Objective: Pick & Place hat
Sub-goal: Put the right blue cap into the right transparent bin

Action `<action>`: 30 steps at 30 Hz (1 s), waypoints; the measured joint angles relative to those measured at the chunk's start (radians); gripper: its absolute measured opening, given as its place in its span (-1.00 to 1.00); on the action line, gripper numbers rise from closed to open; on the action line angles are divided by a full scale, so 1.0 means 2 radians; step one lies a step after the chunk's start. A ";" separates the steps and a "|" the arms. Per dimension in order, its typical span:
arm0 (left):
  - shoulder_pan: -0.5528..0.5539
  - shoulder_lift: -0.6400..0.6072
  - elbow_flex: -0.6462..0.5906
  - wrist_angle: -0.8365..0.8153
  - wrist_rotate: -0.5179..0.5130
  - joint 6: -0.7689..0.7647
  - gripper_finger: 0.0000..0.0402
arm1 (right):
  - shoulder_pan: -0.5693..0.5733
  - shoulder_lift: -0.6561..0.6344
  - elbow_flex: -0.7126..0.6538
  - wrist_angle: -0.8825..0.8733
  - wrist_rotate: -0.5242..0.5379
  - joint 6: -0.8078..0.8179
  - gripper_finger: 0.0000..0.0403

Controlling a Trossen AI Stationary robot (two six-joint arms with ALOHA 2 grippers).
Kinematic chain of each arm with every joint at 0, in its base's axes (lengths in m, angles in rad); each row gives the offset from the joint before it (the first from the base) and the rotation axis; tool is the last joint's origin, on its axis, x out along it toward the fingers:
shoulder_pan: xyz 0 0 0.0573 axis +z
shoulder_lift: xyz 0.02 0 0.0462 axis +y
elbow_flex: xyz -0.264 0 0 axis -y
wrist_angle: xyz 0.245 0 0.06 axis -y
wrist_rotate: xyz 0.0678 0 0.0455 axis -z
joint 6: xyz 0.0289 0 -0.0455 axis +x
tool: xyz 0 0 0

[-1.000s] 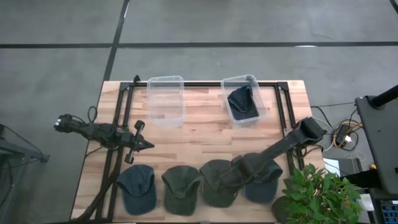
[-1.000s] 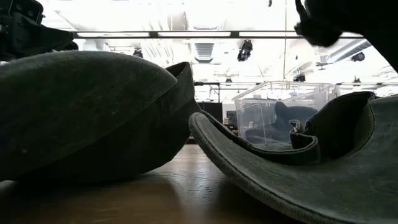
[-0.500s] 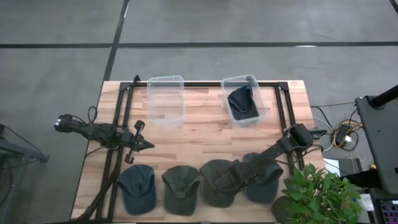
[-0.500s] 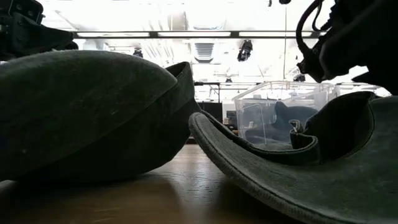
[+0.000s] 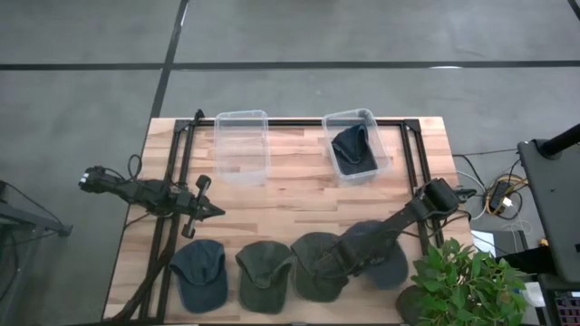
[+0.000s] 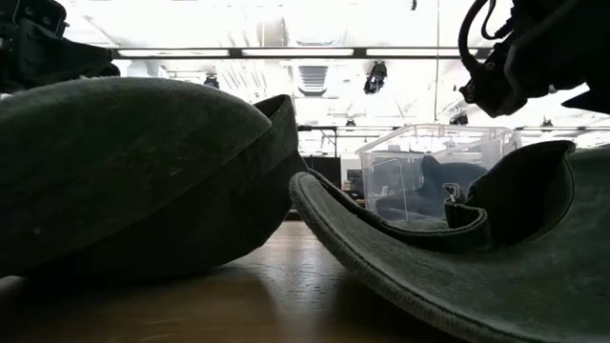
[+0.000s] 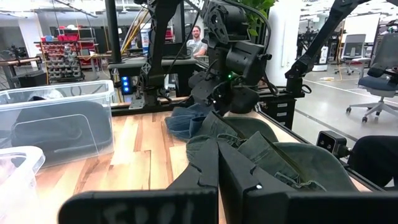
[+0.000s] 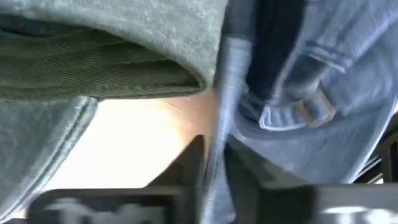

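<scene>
Now that my right gripper [image 5: 332, 263] has clenched the blue hat [image 5: 381, 254] at the bench's front edge, I'd lift

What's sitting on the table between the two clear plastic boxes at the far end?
Nothing: in the high view, only bare wood separates the empty bin from the bin holding a dark hat.
</scene>
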 joint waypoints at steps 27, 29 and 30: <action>0.000 0.000 0.000 0.000 0.000 0.000 -1.00 | 0.000 -0.141 0.011 -0.136 0.113 0.074 -0.94; 0.000 0.000 0.000 0.000 0.000 0.000 -1.00 | 0.001 -0.152 0.015 -0.153 0.124 0.080 -0.94; 0.000 0.000 0.000 0.000 0.000 0.000 -1.00 | 0.001 -0.156 0.016 -0.155 0.127 0.081 -0.94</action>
